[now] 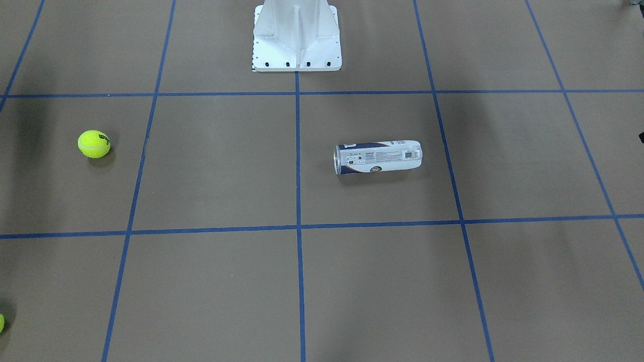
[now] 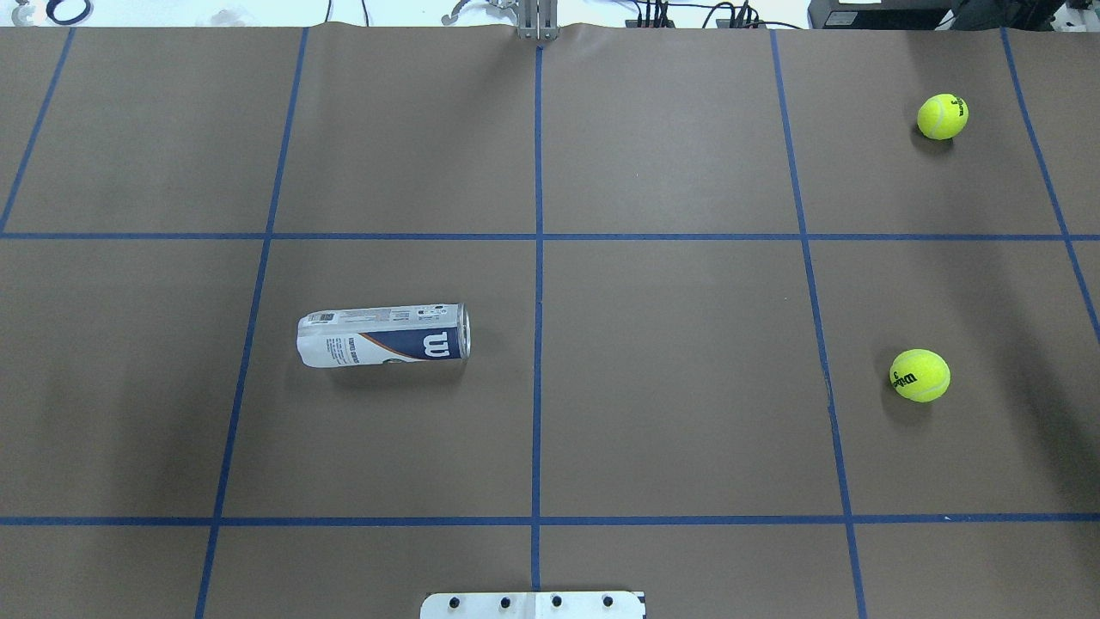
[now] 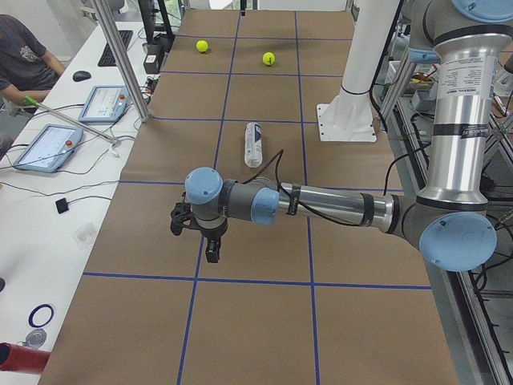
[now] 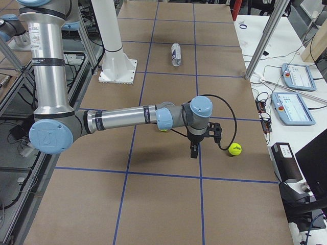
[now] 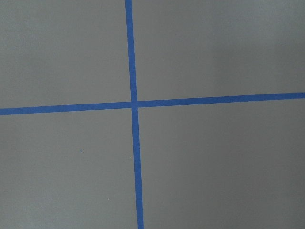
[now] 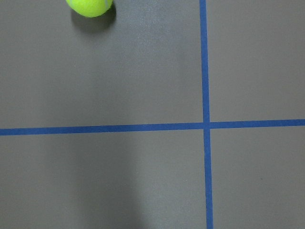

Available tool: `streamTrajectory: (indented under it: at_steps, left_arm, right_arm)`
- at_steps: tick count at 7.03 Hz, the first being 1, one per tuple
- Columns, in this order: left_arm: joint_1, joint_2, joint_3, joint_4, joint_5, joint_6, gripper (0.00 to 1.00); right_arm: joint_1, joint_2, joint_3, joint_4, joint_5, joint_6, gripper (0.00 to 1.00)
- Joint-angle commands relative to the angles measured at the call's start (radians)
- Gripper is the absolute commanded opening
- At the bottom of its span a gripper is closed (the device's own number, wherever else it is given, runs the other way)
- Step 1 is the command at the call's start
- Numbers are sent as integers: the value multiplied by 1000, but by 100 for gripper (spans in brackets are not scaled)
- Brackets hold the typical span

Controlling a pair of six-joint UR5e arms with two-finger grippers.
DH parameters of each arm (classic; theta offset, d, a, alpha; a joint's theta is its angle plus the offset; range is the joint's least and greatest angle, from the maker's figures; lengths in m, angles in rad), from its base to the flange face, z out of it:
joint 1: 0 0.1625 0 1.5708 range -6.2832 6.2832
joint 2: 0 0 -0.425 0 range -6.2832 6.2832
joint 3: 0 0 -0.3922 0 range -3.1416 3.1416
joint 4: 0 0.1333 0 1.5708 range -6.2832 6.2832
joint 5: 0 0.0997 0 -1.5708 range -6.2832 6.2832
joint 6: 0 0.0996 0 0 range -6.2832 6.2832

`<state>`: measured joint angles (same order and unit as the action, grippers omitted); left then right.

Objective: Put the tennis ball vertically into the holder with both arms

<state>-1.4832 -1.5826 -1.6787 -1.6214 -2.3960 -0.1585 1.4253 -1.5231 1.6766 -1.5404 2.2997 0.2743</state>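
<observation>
The holder (image 2: 384, 334) lies on its side on the brown table, left of the centre line, its metal-rimmed mouth toward the middle; it also shows as the holder (image 1: 378, 157). The tennis ball (image 2: 919, 375) rests far to the right, seen too as the tennis ball (image 1: 94, 144). My left gripper (image 3: 210, 253) hangs over the table's left end, well away from the holder (image 3: 253, 144). My right gripper (image 4: 193, 151) hangs over the right end, and its arm partly hides the tennis ball (image 4: 163, 128). Both grippers show only in side views, so I cannot tell their state.
A second ball (image 2: 943, 116) sits at the far right, further from the robot. The white pedestal base (image 1: 297, 37) stands mid-table at the robot's side. A ball (image 6: 90, 5) touches the right wrist view's top edge. A person (image 3: 24, 56) sits at a side desk with tablets (image 3: 48, 147).
</observation>
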Motion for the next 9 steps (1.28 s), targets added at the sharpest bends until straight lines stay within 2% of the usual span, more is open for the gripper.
streamTrajectory:
  at_steps: [1, 2, 3, 4, 5, 8, 9]
  left_arm:
    - [6, -5, -24, -79, -2, -9, 100]
    - [17, -13, -39, -131, -2, -7, 100]
    - [77, -14, -45, -267, -2, -7, 95]
    - [125, -14, -56, -360, -2, -10, 98]
    - [192, -42, -78, -398, 0, 0, 98]
    - [413, -244, -108, -410, 11, -23, 100]
    - [466, -302, -108, -376, 11, -23, 100]
  right_arm:
    - [0, -3, -4, 0, 1, 0, 100]
    - [0, -3, -3, 2, 3, 0, 100]
    - [0, -3, -5, 2, 1, 0, 100]
    - [0, -3, -6, 2, 1, 2, 100]
    - [0, -3, -6, 2, 1, 0, 100]
    - [0, -2, -6, 0, 1, 2, 100]
    - [0, -2, -6, 0, 1, 2, 100]
